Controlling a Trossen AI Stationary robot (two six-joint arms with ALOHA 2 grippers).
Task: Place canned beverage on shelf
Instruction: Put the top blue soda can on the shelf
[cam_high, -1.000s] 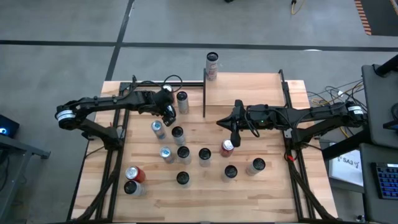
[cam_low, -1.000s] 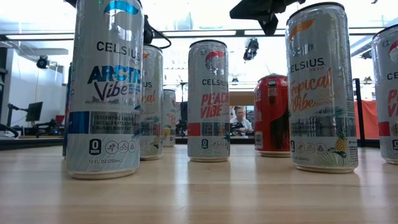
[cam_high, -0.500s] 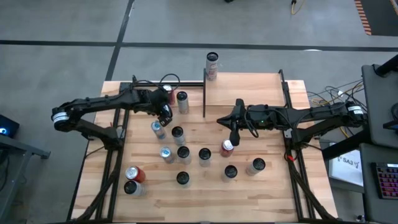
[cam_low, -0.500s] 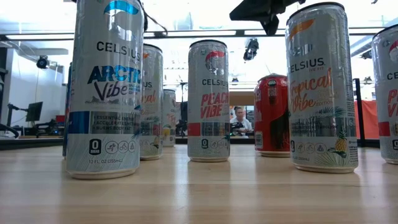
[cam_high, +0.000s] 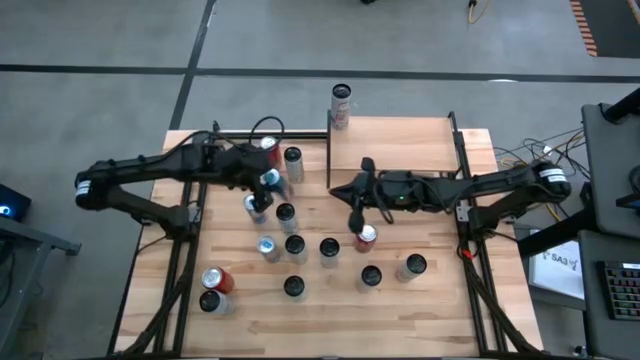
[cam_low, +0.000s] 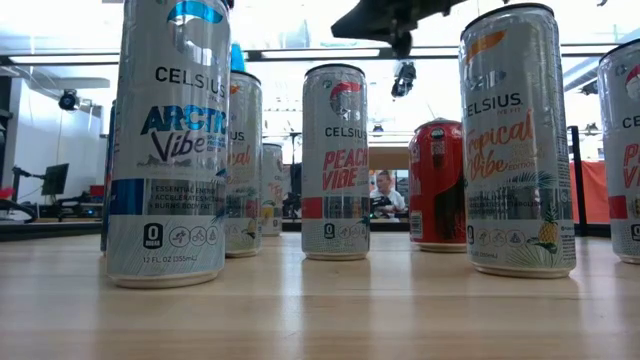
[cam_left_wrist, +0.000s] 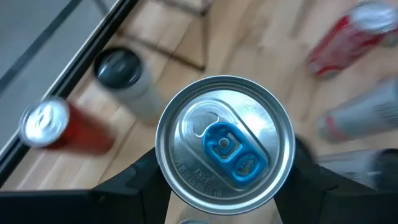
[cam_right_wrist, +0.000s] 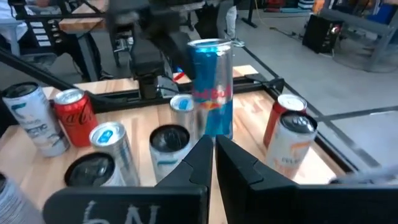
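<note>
Can (cam_left_wrist: 224, 148) upright in left fingers (cam_left_wrist: 140, 175)

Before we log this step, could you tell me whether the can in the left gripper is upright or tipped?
Upright: the blue can stands vertical in the left gripper, lid facing up.

Left wrist view: a silver can (cam_left_wrist: 224, 149) with a blue pull tab (cam_left_wrist: 229, 148) was seen end-on from above, filling the centre of the frame, with the left gripper (cam_left_wrist: 225, 186) showing as dark fingers (cam_left_wrist: 134, 180) pressed against both of its sides. Beyond it on the plank tabletop (cam_left_wrist: 249, 43) stood a dark-topped can (cam_left_wrist: 118, 67) and a red can (cam_left_wrist: 53, 127) with a silver top, near a black frame rail (cam_left_wrist: 74, 53). On the opposite side, another red can (cam_left_wrist: 351, 37) and a pale can (cam_left_wrist: 360, 115) appeared blurred.
</note>
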